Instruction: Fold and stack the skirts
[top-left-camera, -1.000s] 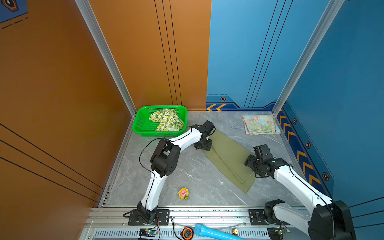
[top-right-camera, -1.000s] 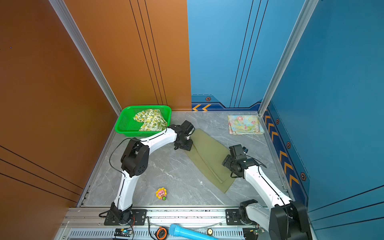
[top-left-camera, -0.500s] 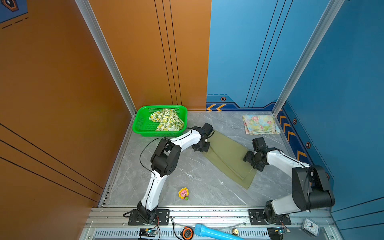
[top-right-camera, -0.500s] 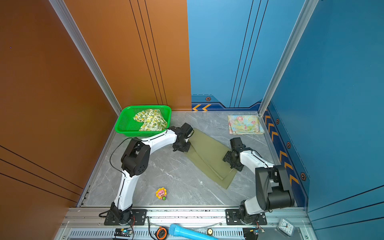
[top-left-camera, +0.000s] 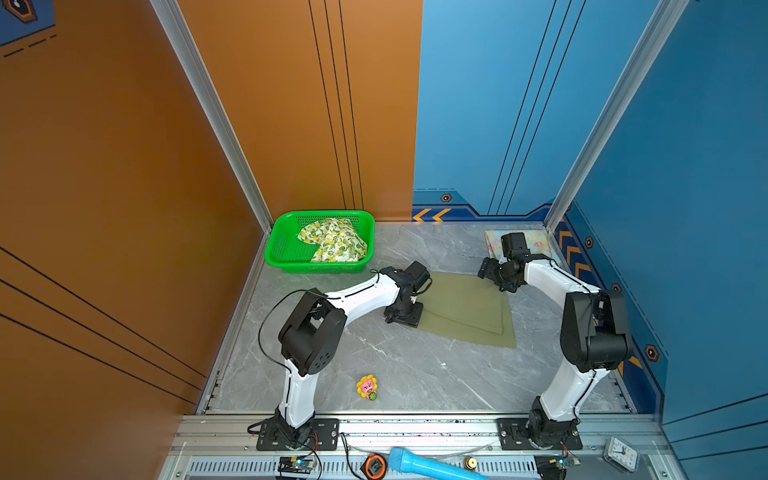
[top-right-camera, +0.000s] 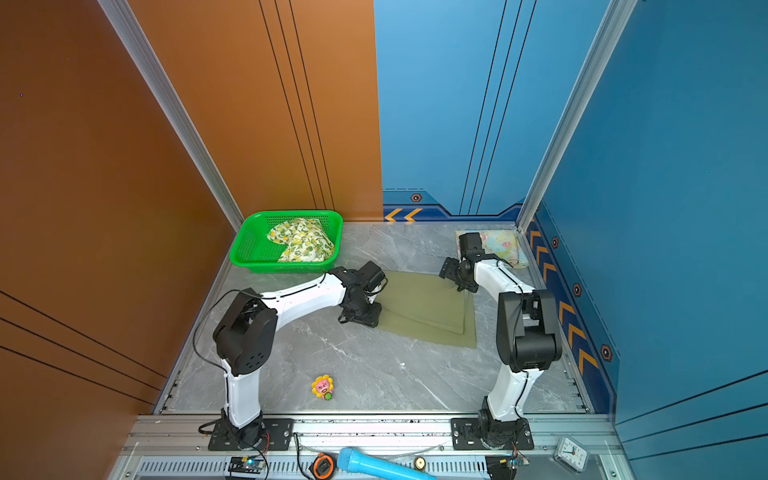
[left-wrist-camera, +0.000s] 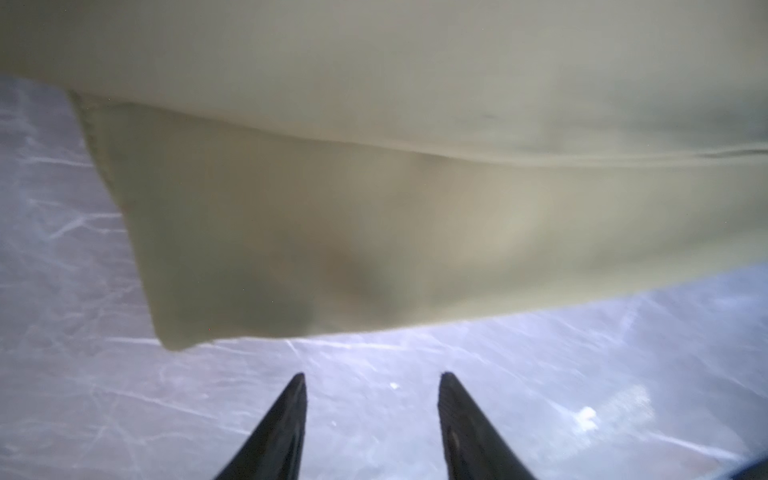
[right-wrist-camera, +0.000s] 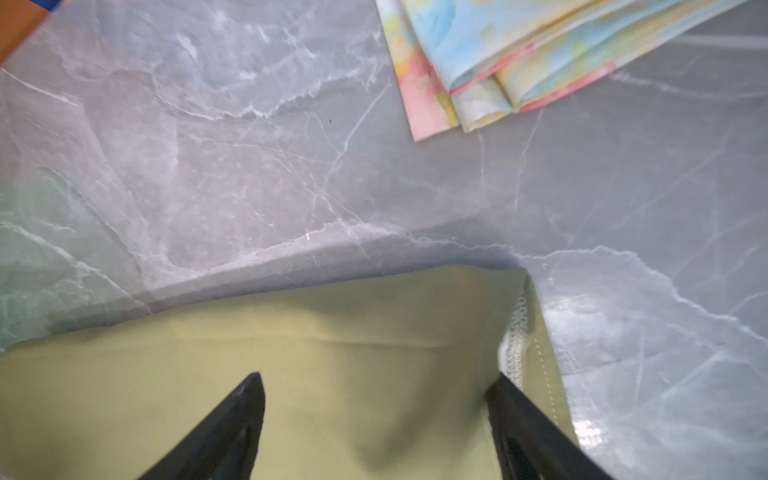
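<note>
Olive skirt (top-left-camera: 463, 307) lay once-folded on the table (top-left-camera: 395, 365) between both arms. The left gripper (left-wrist-camera: 372, 419) stood open, empty, beside one corner, the right gripper (right-wrist-camera: 376, 419) wide open over another. A second fold likely called for pinching those corners.

One skirt (top-left-camera: 334, 245) lies in the basket (top-left-camera: 282, 249) at back left, a second skirt (top-left-camera: 461, 307) at the centre of the worktop (top-left-camera: 415, 365), a third skirt (top-left-camera: 538, 243) at back right.

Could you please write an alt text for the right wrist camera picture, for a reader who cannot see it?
The right gripper, its jaws open, is over one corner of a plain olive green skirt lying on a grey marbled table. Beyond that corner lies a folded pastel skirt.
</note>
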